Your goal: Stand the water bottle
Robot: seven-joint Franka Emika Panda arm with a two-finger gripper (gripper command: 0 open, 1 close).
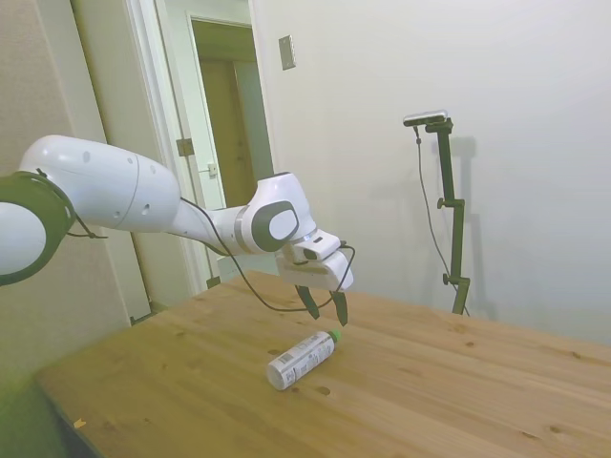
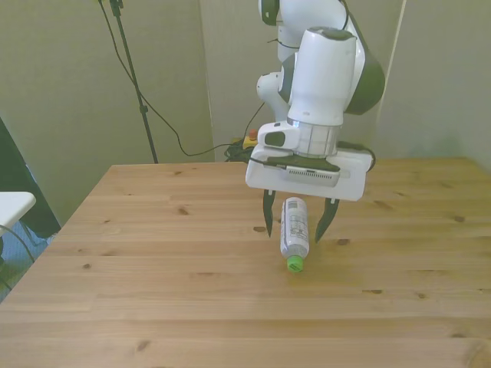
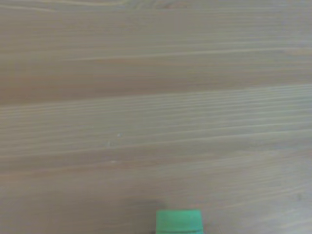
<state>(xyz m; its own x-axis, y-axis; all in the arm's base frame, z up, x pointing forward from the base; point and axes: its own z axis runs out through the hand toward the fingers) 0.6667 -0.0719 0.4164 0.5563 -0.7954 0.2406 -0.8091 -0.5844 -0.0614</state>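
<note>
Lying flat mid-counter [image 2: 153, 230], the water bottle [image 2: 294, 227] sits capped below the spread jaws of the gripper [image 2: 298, 221], contents unreadable.

The bottle [image 1: 302, 359] is seen lying on its side on the wooden surface [image 1: 430, 401], not yet stood up. It is a small, slim cylinder wrapped in a white, silvery label with dark print and closed with a bright green cap [image 2: 295, 264]. In the front view the bottle [image 2: 294, 227] is laid lengthwise, its cap toward the camera and its base away. In the wrist view only the green cap [image 3: 179, 220] is shown, blurred, against the wood grain.
</note>
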